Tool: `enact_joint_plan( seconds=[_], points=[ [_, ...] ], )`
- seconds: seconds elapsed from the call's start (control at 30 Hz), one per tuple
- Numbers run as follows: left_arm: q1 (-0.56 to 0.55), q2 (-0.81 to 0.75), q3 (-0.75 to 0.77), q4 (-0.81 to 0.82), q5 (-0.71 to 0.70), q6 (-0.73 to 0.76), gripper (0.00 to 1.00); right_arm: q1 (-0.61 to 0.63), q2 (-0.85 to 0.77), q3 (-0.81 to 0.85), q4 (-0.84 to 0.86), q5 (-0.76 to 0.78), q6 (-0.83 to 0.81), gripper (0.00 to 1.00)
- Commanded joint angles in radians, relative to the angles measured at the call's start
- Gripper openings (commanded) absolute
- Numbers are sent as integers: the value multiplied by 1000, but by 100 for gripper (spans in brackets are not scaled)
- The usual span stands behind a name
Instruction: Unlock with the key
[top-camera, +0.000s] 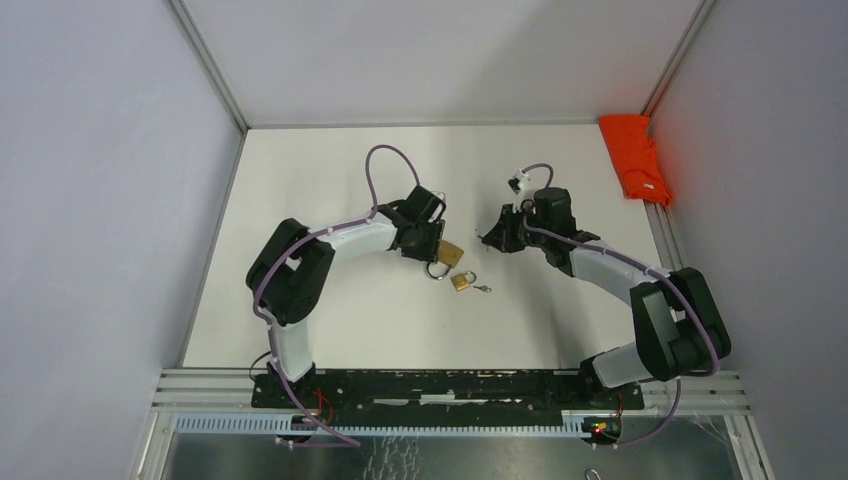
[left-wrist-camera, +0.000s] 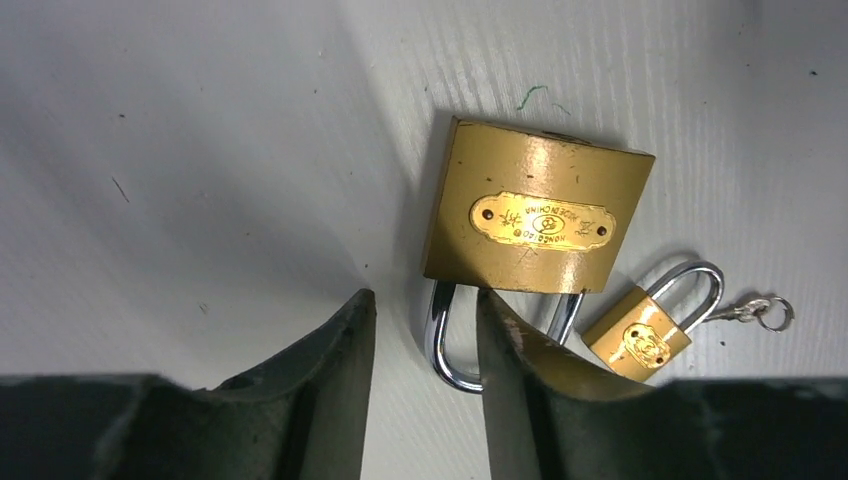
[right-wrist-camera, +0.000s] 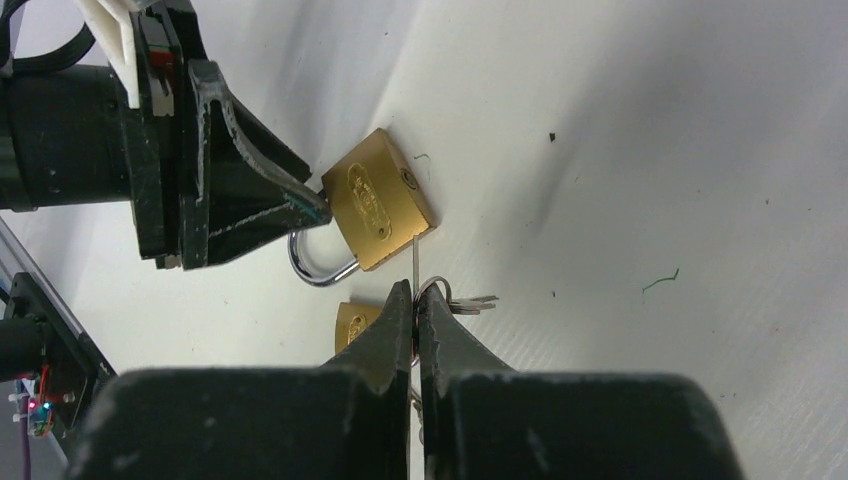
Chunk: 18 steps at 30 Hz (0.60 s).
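Two pincers share the job. The right pincer (right-wrist-camera: 414, 292) is pressed together on a thin key (right-wrist-camera: 415, 258), whose blade is seen edge-on and points at a corner of the large brass padlock (right-wrist-camera: 378, 200). The left pincer (left-wrist-camera: 425, 297) stands spread, its fingers either side of one leg of the shackle (left-wrist-camera: 440, 350) without clamping it. That padlock lies flat on the white worktop (top-camera: 330, 180), and its shackle looks seated, so I take it to be locked. A small padlock (left-wrist-camera: 636, 340) lies just beside it, with keys (left-wrist-camera: 755, 310) on a ring next to it.

I judge the step in hand to be lining the key up for insertion. Next, the blade must reach the keyway (right-wrist-camera: 408, 178) on the end face opposite the shackle and sit square to the slot. The left pincer probably needs to steady the body first.
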Motion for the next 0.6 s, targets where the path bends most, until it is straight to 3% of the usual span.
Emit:
enact_joint_plan(
  seconds=[0.0,0.13,0.27,0.57],
  points=[
    [-31,64,20,-48,-87,33,42,-2,-34,-13,48,-16,7,0],
    [-75,126,59,-155,-251,26,26,-2,-31,-25,64,-32,23,0],
    [-86,163,72,-172,-334,47,3,-2,-20,-30,86,-59,27,0],
    [-82,129,110,-69,-365,321,2,-8,104,41,101,-166,21,0]
  ],
)
